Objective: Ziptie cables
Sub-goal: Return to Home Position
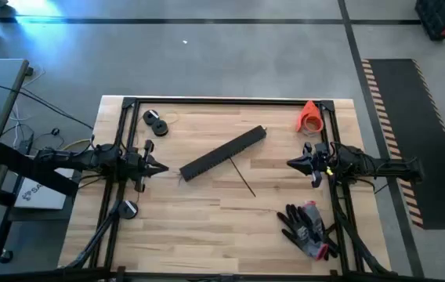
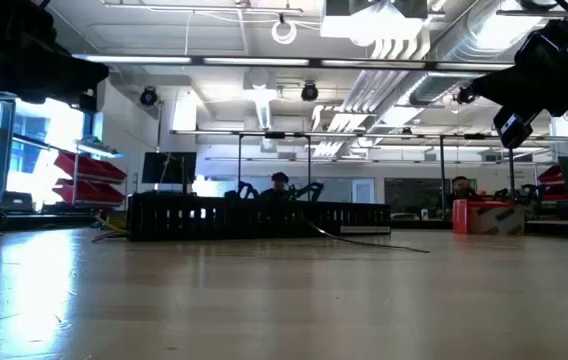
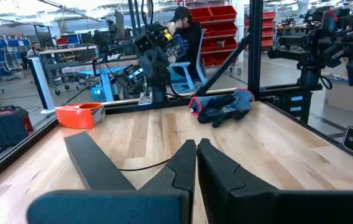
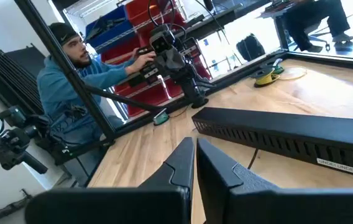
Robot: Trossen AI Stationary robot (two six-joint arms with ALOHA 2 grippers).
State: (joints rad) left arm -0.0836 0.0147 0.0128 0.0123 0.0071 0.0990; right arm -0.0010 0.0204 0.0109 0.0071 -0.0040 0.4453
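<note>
pale wood table (image 1: 207, 227), seen from above: the left hand (image 1: 160, 167) and the right hand (image 1: 291, 163) face each other, well apart, each clenched on nothing. between them a long black duct (image 1: 222, 153) lies slantwise, its nearer end just ahead of the left hand's tips. of the cables (image 1: 244, 182) only some thin coloured wires show at the duct's end by the left hand, and one thin dark strand, running out from under the duct on the right hand's side. an orange roll (image 1: 310, 117) sits to one side of the right hand, a heap of gloves (image 1: 307, 227) to its other side.

low view: the duct (image 2: 259, 218) lies flat on the table, the strand (image 2: 364, 234) trailing from it.

left wrist view: the left hand (image 3: 196, 144) has its fingers pressed together, empty. the duct (image 3: 96, 163) lies just beside them, with the gloves (image 3: 223, 107) and the roll (image 3: 80, 114) far ahead.

right wrist view: the right hand (image 4: 195, 142) is likewise pinched closed and empty. the duct (image 4: 288, 137) lies ahead of it, and the strand (image 4: 253, 160) pokes out from under the duct.
</note>
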